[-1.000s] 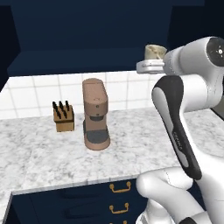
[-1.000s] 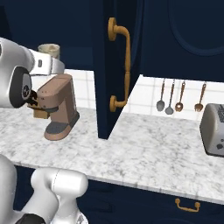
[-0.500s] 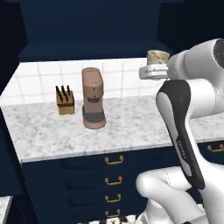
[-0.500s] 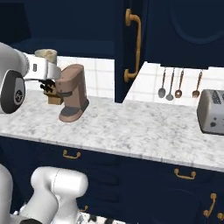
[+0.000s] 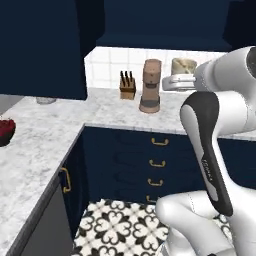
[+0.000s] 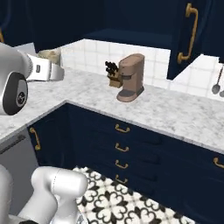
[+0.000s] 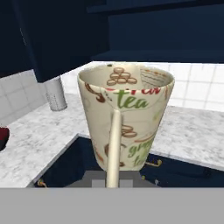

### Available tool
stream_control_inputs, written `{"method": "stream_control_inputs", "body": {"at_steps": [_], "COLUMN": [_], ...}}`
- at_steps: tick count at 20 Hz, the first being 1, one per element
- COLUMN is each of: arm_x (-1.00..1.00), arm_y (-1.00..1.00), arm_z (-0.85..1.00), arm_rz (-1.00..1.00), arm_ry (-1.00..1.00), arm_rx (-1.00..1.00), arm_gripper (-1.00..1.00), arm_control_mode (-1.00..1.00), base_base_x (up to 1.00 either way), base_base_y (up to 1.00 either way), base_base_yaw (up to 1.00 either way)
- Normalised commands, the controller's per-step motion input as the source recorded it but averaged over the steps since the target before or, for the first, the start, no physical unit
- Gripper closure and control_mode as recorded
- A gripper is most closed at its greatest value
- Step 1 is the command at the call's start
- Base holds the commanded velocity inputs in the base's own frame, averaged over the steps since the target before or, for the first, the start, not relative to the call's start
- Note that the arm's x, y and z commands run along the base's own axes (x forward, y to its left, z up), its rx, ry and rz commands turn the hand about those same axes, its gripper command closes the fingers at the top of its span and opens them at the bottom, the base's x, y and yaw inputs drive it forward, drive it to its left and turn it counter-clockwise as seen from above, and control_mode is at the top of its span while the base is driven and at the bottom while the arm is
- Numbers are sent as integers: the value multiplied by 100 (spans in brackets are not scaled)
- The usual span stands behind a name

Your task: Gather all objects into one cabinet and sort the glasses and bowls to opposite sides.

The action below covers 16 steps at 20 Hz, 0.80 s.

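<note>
cup (image 7: 126, 118) fills view — hand (image 7: 113, 181) fingertips hidden

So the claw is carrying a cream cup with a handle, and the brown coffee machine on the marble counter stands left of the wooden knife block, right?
Not quite. In the left base view the brown coffee machine stands right of the wooden knife block, close beside it on the marble counter. The claw does carry the cream cup with a handle.

The cup (image 7: 127, 118) hides the fingertips in the hand view, and its handle is cut off by the lower band. In the left base view the arm covers the cup's (image 5: 184, 66) lower part. A dark red bowl (image 5: 4, 131) on the counter's left end is cut by the picture's edge.
</note>
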Motion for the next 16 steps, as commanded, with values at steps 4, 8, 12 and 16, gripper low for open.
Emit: {"method": "stream_control_inputs", "body": {"at_steps": [4, 8, 12, 16], "arm_x": [0, 0, 0, 0], "arm_y": [0, 0, 0, 0], "arm_z": [0, 0, 0, 0], "arm_rz": [0, 0, 0, 0], "arm_ry": [0, 0, 0, 0], "arm_rx": [0, 0, 0, 0], "arm_gripper": [100, 100, 100, 100], "arm_control_mode": [100, 100, 100, 100], "base_base_x": [-100, -95, -41, 43], "base_base_y": [-14, -21, -24, -11], "base_base_yaw": [70, 74, 73, 70]}}
